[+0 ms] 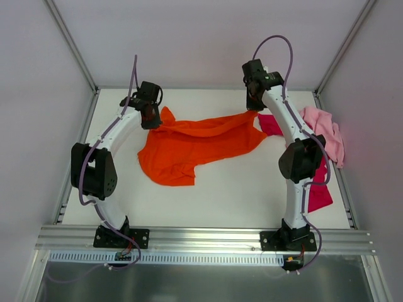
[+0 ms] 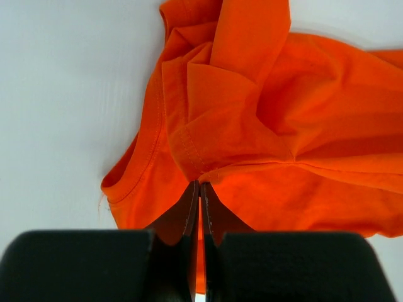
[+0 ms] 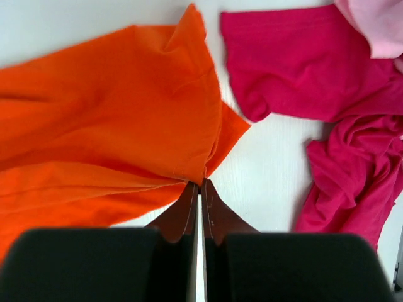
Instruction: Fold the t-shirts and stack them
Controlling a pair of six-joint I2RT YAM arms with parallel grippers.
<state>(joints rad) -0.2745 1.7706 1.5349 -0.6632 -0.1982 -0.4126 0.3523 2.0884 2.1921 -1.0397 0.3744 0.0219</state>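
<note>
The orange t-shirt (image 1: 195, 141) lies stretched on the desk (image 1: 239, 195), with its long axis running left to right. The left pincer (image 2: 199, 184) is clamped on its left end and the right pincer (image 3: 200, 182) on its right end. The magenta t-shirt (image 3: 296, 69) and pink t-shirt (image 1: 324, 129) lie crumpled at the right edge.

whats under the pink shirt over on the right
The pink shirt overlaps part of the magenta shirt, which pokes out beneath it. The rest of it seems to rest on the white table. How far the magenta cloth runs underneath is covered.

Plain orange t-shirt (image 1: 189, 148), magenta t-shirt (image 3: 296, 69), pale pink t-shirt (image 1: 327, 126), seemingly plain
</note>
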